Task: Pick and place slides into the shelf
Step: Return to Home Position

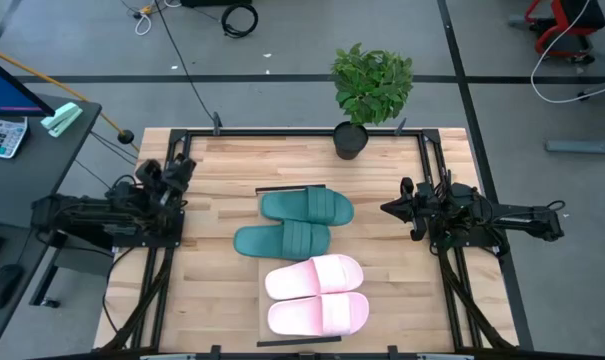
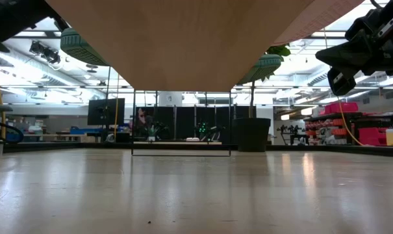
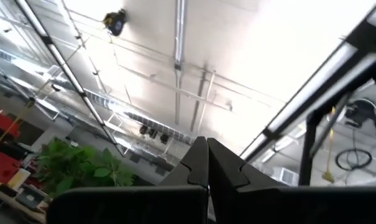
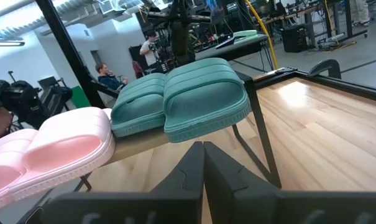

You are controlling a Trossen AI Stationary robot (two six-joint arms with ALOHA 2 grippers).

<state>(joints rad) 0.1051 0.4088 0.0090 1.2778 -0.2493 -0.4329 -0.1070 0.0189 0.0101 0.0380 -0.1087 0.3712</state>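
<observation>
While slides [image 1: 307,238] fill shelf [image 4: 141,144], person [image 4: 104,73] sits beyond table [image 1: 222,180].

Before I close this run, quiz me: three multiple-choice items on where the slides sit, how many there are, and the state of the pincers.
1. Where are the green slides?
A. on the shelf, nearer the plant than the pink slides
B. on the bare table at its near edge
C. on the floor

2. How many pink slides show?
A. one
B. two
C. four

3. How are the left pincer and the right pincer?
A. both wide open
B. the left holds a slide
C. both shut, empty

Answers:
1 A, the high view shows them at the shelf's plant end.
2 B, two lie side by side.
3 C, each wrist view shows its pincer closed tight on nothing.
</observation>
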